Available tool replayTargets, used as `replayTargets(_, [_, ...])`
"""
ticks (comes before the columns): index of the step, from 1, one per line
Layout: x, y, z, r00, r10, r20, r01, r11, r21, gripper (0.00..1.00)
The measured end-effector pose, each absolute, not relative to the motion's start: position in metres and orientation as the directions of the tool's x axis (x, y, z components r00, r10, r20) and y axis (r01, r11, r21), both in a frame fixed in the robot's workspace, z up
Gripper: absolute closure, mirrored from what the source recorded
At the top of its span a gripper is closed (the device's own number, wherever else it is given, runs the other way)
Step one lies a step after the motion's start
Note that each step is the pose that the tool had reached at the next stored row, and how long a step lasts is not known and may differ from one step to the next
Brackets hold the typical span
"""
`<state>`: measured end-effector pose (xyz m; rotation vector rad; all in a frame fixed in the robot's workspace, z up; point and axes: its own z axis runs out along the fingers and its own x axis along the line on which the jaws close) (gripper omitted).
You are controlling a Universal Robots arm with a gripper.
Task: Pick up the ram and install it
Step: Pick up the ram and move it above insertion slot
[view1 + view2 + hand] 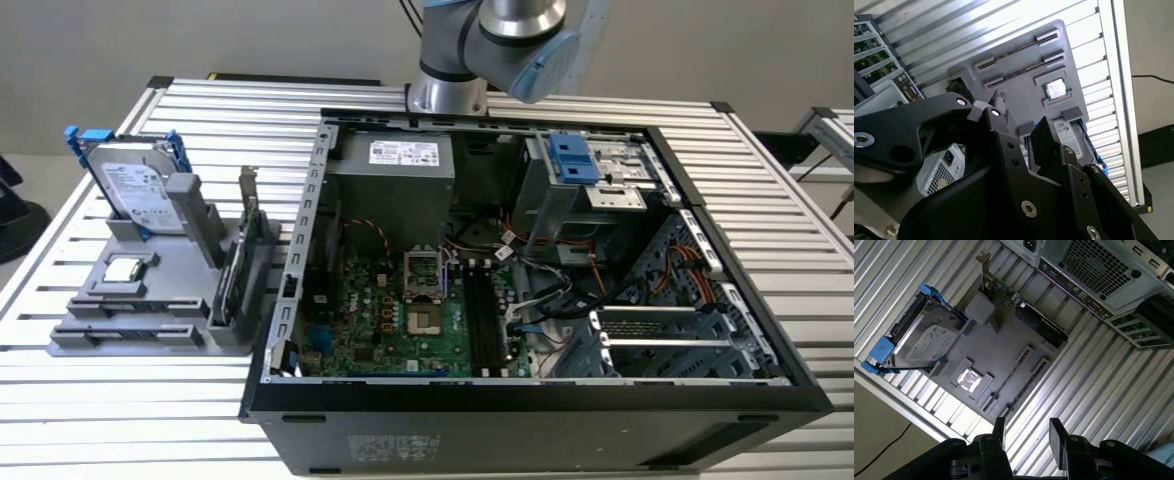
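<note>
The ram shows as a thin dark strip seen edge-on, standing between end clips on the grey fixture; in the second wrist view the ram sits in the same holder. My gripper hangs high above the fixture, open, with nothing between its black fingers. The second wrist view also has the gripper with its jaws apart. In the exterior view the arm reaches in at the back, and the black memory slots lie on the motherboard inside the open case.
The fixture stands at the exterior view's left of the case. It also carries a silver hard drive with blue rails, a processor chip and an upright card with a metal bracket. Cables and drive cages crowd the case's right half.
</note>
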<state>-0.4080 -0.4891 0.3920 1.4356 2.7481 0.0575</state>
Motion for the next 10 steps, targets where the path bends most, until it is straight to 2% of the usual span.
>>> replayTargets(10, [-0.4080, -0.4891, 0.3920, -0.507, 0.862, -0.019, 0.860, 0.507, 0.052, 0.00])
